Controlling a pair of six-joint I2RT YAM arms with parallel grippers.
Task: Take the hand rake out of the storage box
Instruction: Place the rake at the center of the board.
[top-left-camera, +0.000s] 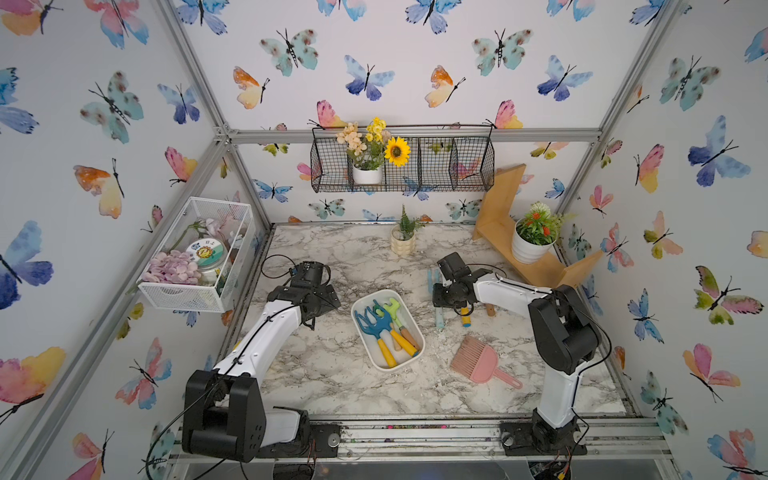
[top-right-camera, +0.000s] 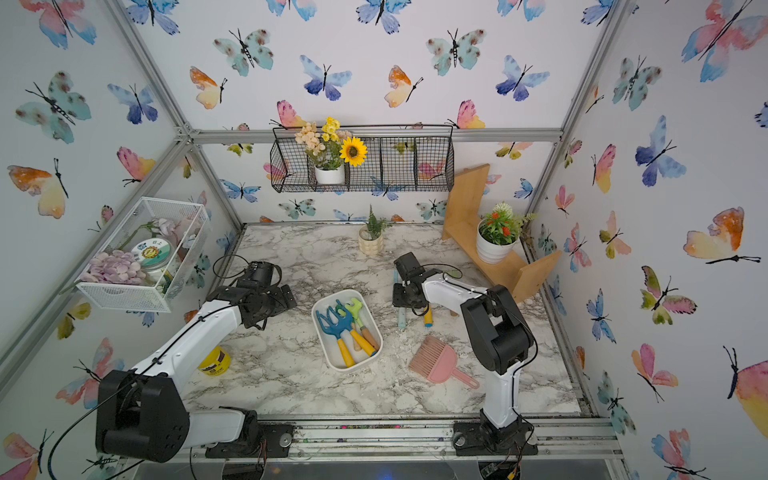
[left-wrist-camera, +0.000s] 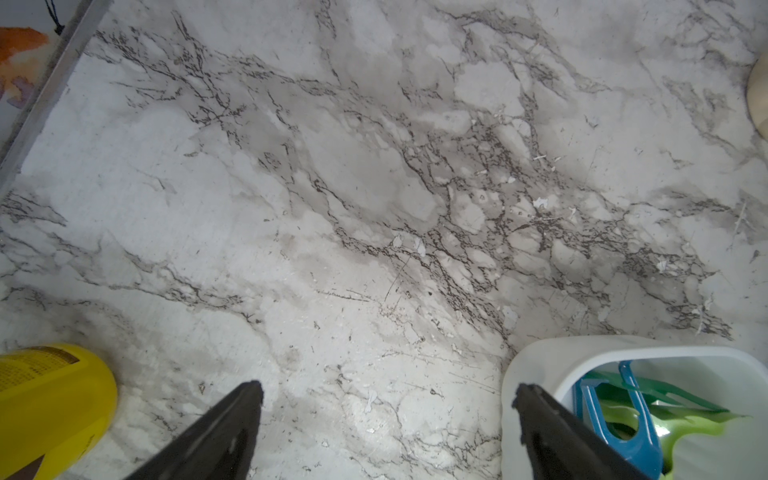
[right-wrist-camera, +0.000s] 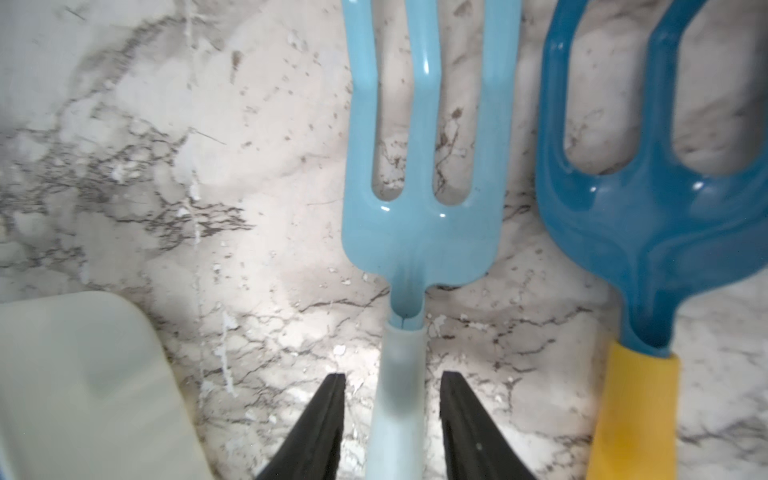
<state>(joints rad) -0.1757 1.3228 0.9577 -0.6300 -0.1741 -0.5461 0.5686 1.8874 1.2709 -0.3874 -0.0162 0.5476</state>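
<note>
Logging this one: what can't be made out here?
- Top views: the right arm covers the middle of the pale blue fork.
- Left wrist view: the picture's edge cuts off the storage box and the garden tools inside.
- Yellow jar: label too small to read in a top view.

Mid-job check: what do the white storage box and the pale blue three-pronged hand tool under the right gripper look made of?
The white oblong storage box: likely plastic, matte, slightly translucent; smooth moulded walls, rounded corners. The pale blue three-pronged hand tool: glossy head with sharp highlights, painted metal or hard plastic, unclear; frosted, semi-translucent handle, probably plastic.
</note>
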